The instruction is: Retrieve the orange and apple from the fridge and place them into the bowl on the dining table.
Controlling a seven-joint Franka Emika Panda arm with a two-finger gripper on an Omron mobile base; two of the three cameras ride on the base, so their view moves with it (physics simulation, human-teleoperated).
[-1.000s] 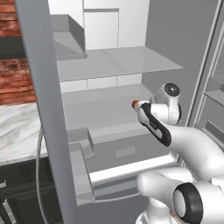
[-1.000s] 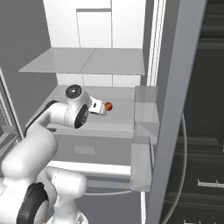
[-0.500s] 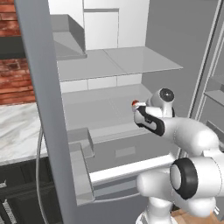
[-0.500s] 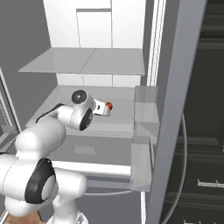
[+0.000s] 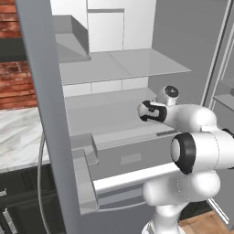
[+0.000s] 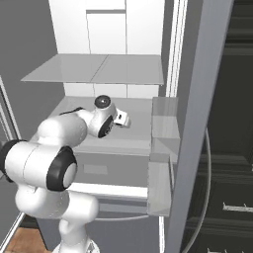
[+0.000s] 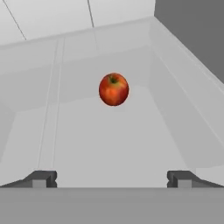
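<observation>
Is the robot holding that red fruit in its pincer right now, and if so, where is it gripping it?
No. The pincer holds nothing: its jaws stand wide open, and the apple lies apart from them, ahead on the grey fridge shelf.

**Kitchen surroundings: brick, marble and black cabinets**

At the far left stood a red brick wall, crossed above by a dark horizontal band. Below the brick ran a counter of white marble with grey veins, and under it sat black lower cabinets with thin pale handles. On the right side of the scene rose tall black cabinet fronts, also carrying slim light handles low down. A strip of warm brown wooden floor showed at the near edge. The light was soft and even.
</observation>
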